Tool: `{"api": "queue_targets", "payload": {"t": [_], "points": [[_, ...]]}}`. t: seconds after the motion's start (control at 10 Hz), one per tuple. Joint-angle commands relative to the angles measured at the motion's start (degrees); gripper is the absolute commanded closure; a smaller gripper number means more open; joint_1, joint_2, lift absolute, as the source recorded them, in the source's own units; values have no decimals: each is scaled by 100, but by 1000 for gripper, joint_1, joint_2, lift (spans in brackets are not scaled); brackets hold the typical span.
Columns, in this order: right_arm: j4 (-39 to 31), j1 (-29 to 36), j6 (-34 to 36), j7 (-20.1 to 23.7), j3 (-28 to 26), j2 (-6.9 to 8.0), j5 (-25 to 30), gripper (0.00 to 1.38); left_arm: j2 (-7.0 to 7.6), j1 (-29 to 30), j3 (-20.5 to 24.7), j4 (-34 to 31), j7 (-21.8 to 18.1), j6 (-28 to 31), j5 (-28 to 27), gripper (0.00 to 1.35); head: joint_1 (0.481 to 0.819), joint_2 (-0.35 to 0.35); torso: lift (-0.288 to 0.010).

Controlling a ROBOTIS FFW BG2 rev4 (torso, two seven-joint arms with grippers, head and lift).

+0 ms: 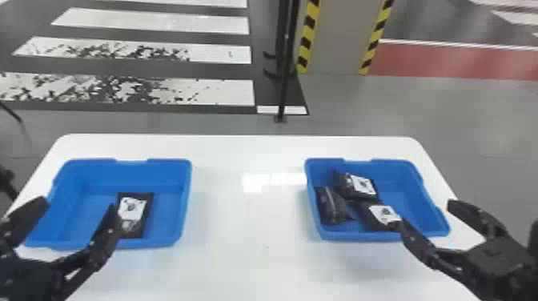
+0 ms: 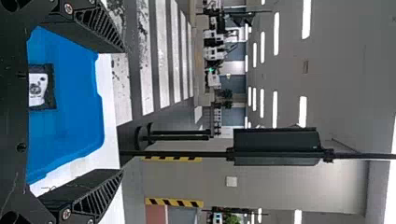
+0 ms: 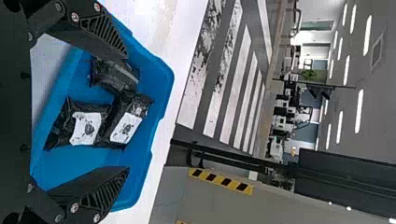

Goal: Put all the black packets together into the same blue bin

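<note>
While one black packet (image 1: 134, 216) lies flat in the left blue bin (image 1: 168, 208), three more packets (image 1: 353, 193) sit bunched in the right blue bin (image 1: 404, 196), and both arms' jaws stand spread and empty. The lone packet looks light and pliable, its wrap probably slippery; a gentle pinch across its middle should limit sagging.

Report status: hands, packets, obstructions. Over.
Left hand open, empty, at left bin. Right hand open, empty, at right bin. One packet left, three packets right. Black pole beyond table, likely no obstruction.
</note>
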Motion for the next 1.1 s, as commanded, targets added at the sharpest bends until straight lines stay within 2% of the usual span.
{"api": "queue_targets", "payload": {"t": [0.0,0.2,0.3,0.5,0.6,1.0], "points": [[-530,394,51,44,38,14,-87,160,-9,-480,-76,154,-52,839,-375,114,695,-82,-110],[-643,507,-301,193,95,5,-304,162,132,-1366,-201,983,-52,924,-707,114,695,-44,-110],[-741,549,-301,211,153,5,-304,162,167,-1689,-201,1152,-52,1332,-992,114,695,-35,-110],[-798,591,-301,228,175,-21,-316,162,308,-2182,-418,1208,-96,3005,-1187,114,695,10,-110],[-798,591,-329,228,198,-21,-316,162,387,-2407,-578,1293,-123,3413,-1267,114,695,16,-110],[-755,549,-413,246,335,-65,-304,162,510,-3053,-944,1363,-140,4833,-1484,114,695,6,-110]]}}
